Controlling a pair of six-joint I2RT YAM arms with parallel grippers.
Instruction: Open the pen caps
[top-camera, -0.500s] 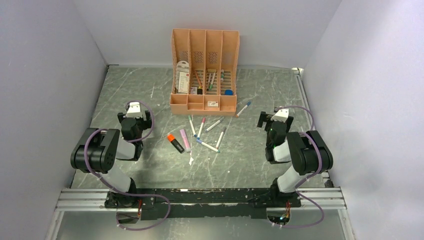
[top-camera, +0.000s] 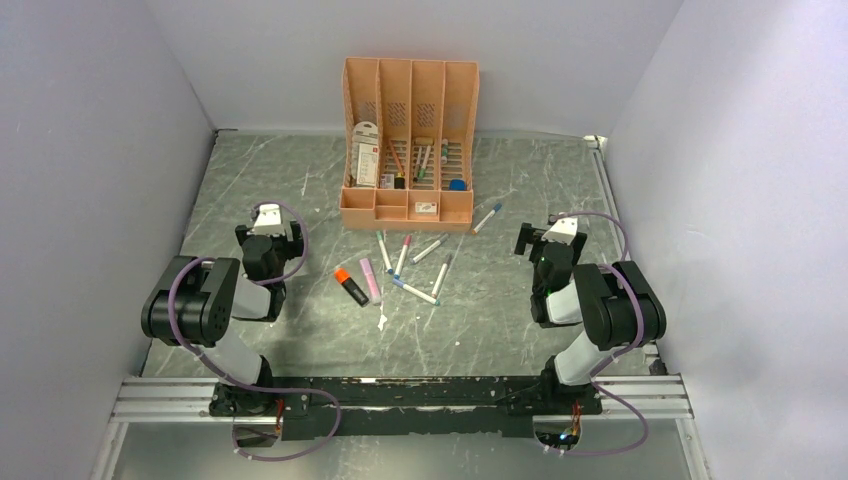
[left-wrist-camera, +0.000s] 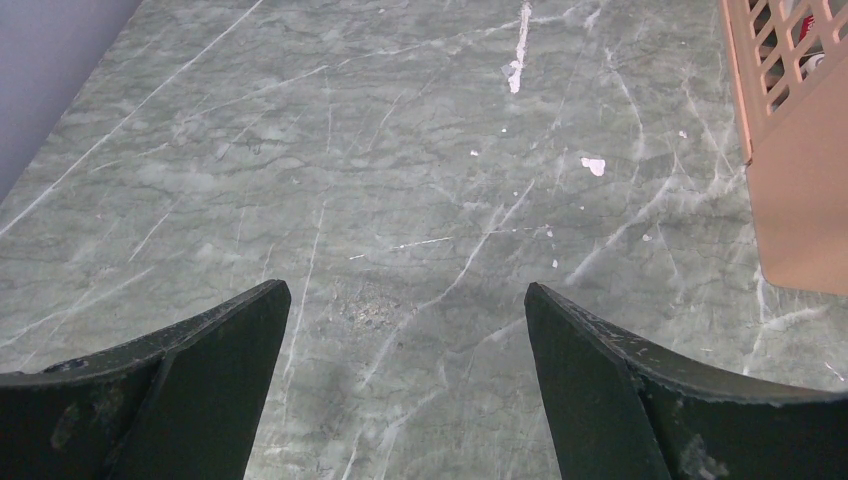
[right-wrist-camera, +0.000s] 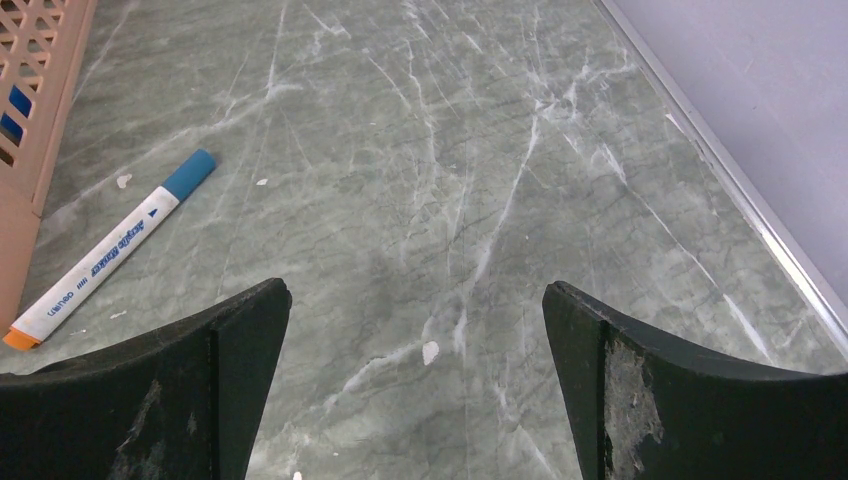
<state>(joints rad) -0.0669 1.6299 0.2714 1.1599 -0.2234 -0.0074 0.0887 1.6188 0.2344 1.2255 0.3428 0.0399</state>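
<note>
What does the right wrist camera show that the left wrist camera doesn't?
Only the right wrist view shows a white marker with its blue cap on, lying by the peach organizer, and a metal rail along the table's edge. Only the left wrist view shows a long white paint streak and no marker at all. Both show the grey marble table, a side of the organizer, a strip of wall, and open, empty fingers: the right gripper and the left gripper.
</note>
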